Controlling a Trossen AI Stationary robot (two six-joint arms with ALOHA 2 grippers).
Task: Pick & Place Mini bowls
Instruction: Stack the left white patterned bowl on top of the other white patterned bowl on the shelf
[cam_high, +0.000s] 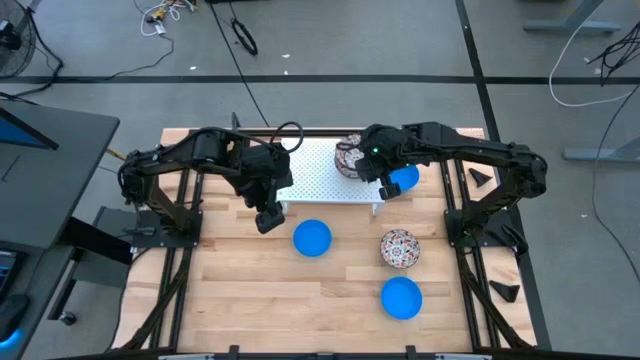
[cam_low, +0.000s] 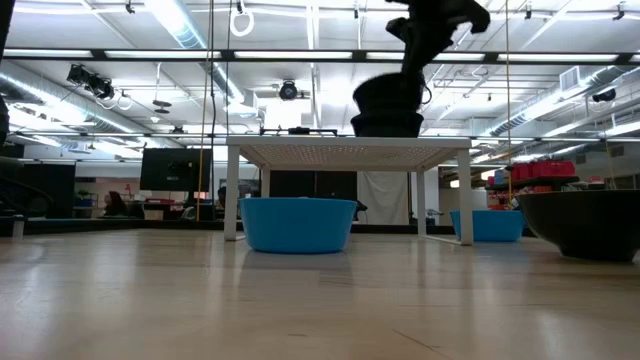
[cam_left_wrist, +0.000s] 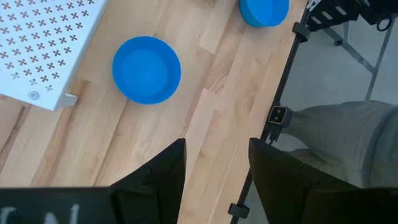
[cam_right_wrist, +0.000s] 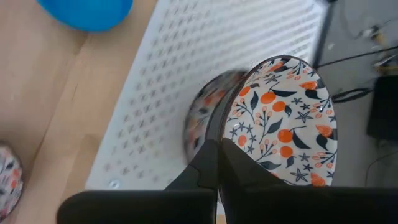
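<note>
My right gripper (cam_right_wrist: 217, 158) is shut on a patterned mini bowl (cam_right_wrist: 283, 121), held tilted over the white perforated rack (cam_high: 320, 178). Just below it a second patterned bowl (cam_right_wrist: 202, 115) rests on the rack top. My left gripper (cam_high: 268, 220) hangs open above the table in front of the rack's left end, with nothing between its fingers (cam_left_wrist: 171, 171). On the table stand a blue bowl (cam_high: 312, 238), a patterned bowl (cam_high: 400, 248) and a blue bowl (cam_high: 402, 297). Another blue bowl (cam_high: 405, 178) sits by the rack's right end. My right gripper pinches the patterned bowl's rim (cam_right_wrist: 219, 134) between its two fingers, one finger on the inner side and one on the outer wall. The fingers slant down from the table's right. The bowl is tilted, its inside turned toward the wrist, just above the bowl on the rack.
The rack stands on legs (cam_low: 232, 195) at the table's far middle, with a blue bowl (cam_low: 298, 222) seen in front of it. Bare wood lies at the near left (cam_high: 230, 300). Something in pale cloth (cam_left_wrist: 336, 137) shows beyond the table's edge.
</note>
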